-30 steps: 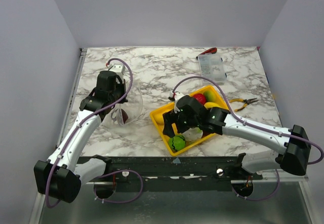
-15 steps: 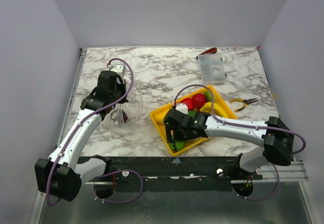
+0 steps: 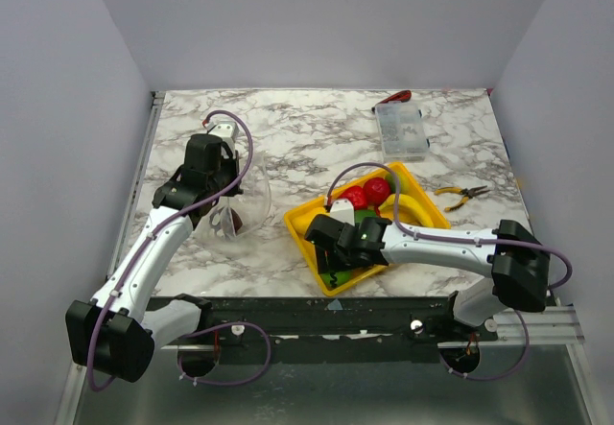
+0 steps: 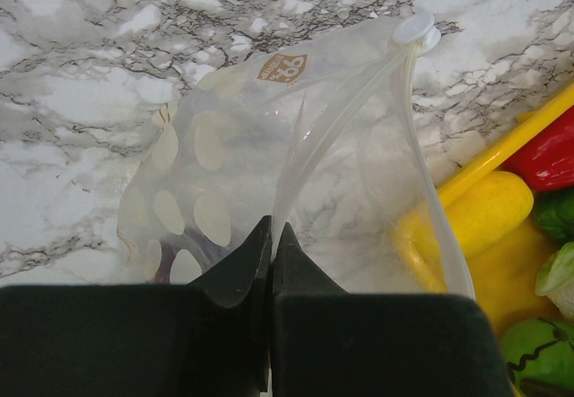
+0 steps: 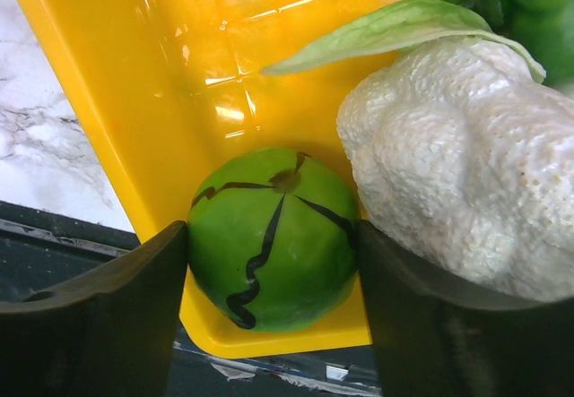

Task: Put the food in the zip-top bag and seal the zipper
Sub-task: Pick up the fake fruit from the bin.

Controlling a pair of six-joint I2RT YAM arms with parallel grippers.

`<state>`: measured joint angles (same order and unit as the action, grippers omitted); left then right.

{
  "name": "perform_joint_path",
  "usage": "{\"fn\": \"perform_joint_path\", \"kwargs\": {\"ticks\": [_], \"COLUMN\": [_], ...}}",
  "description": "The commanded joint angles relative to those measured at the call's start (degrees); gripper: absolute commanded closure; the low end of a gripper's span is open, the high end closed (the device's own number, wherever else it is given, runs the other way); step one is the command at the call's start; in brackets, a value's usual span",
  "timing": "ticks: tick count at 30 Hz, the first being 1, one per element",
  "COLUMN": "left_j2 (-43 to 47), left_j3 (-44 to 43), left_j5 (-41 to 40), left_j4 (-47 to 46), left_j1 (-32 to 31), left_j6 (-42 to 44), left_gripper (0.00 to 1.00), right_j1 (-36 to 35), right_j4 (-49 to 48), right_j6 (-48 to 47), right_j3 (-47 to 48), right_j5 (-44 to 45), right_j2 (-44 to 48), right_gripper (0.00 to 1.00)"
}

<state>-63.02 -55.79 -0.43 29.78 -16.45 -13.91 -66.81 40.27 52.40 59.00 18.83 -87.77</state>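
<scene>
On the white marbled table (image 3: 317, 128), the task is only beginning. The floppy, dotted transparent zip-top bag (image 4: 224, 137) is sagging near the left edge. Its clear zipper strip (image 4: 350, 115) is gaping unsealed, and the left gripper (image 4: 272, 227) is pinching its film between closed fingers. The rigid, glossy yellow plastic tray (image 5: 134, 74), by the near edge, is holding most of the food. Beside the bumpy white cauliflower (image 5: 457, 146), the right gripper (image 5: 273, 254) is straddling a smooth round green toy fruit with dark stripes (image 5: 269, 227). I cannot tell if it is squeezing.
</scene>
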Motion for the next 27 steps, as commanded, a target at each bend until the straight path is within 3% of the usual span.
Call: {"fn": "perform_joint_path", "kwargs": {"ticks": [1,9,13,16,22,27], "left_j2": [0.51,0.71,0.84,0.95,1.20,1.24], "left_j3": [-0.81,-0.72,-0.72,-0.68,-0.55,-0.54], "left_j5": [-0.28,-0.54,-0.54,-0.54,-0.24,-0.02], "left_j4": [0.66,0.65,0.57,0.60,0.45,0.39], "left_j1": [0.46,0.40,0.45,0.45,0.43,0.45], "left_j6": [0.55,0.64,0.64,0.64,0.64,0.56], "left_gripper": [1.00,1.00,1.00,1.00,1.00,1.00], "right_j1": [0.27,0.27,0.27,0.36,0.36,0.37], "right_j4": [3.22,-4.84,-14.09,-26.51,-70.28,-78.60], "right_j6": [-0.37,-3.31,-5.72,-7.29,-10.25,-15.27], "right_j3": [0.43,-0.10,-3.24,-8.60,-26.45,-19.82], "right_j5": [6.95,11.25,12.02,12.32,10.44,4.50], "right_j2": [0.27,8.55,13.36,17.87,26.36,18.73], "right_gripper": [0.44,0.84,0.99,0.99,0.99,0.99]}}
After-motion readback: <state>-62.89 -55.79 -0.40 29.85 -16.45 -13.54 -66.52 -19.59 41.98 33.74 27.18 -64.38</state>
